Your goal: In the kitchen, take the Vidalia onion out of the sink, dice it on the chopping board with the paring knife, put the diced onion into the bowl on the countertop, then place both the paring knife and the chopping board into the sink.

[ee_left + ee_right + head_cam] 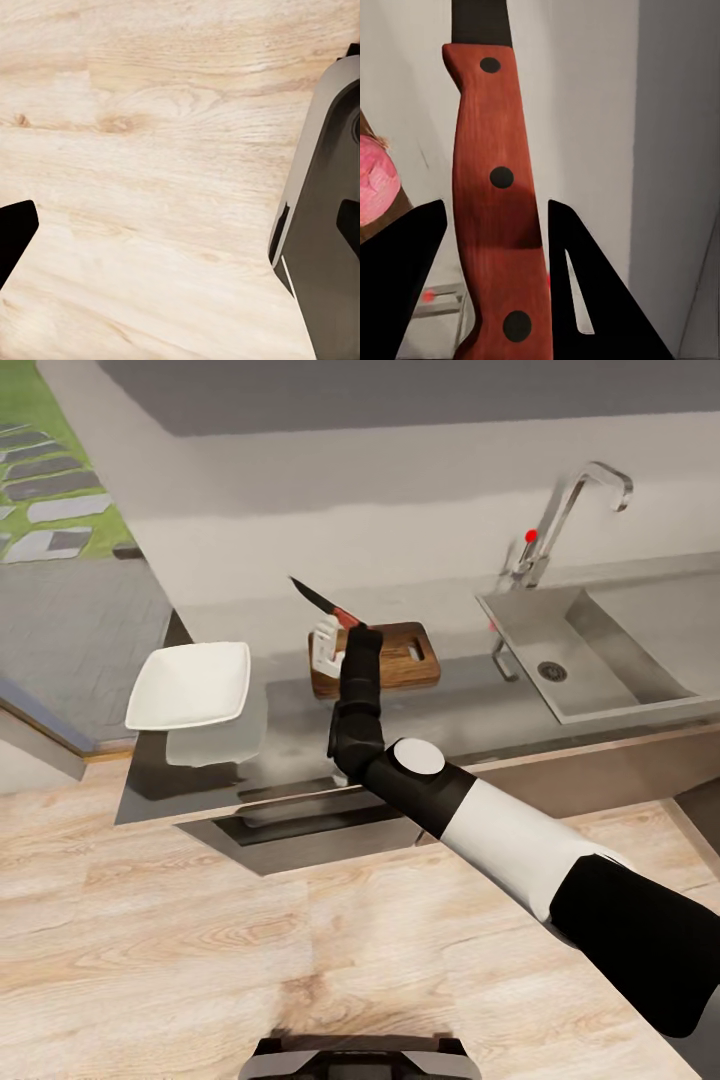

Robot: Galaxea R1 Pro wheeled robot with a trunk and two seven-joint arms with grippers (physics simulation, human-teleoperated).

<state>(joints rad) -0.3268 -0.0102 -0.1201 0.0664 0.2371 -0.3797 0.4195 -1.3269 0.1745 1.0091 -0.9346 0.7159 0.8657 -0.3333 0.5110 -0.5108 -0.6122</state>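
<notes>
Right tool [495, 247] is pinching the paring knife [491, 180] by its red handle, blade angled up over the chopping board [400, 657], probably lining up a cut on the onion [373, 180].

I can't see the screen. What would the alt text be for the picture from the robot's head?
The robot's right arm reaches over a grey countertop and holds a red-handled paring knife raised above a wooden chopping board. A white square bowl sits to the board's left, and a steel sink with a chrome tap to its right.
</notes>
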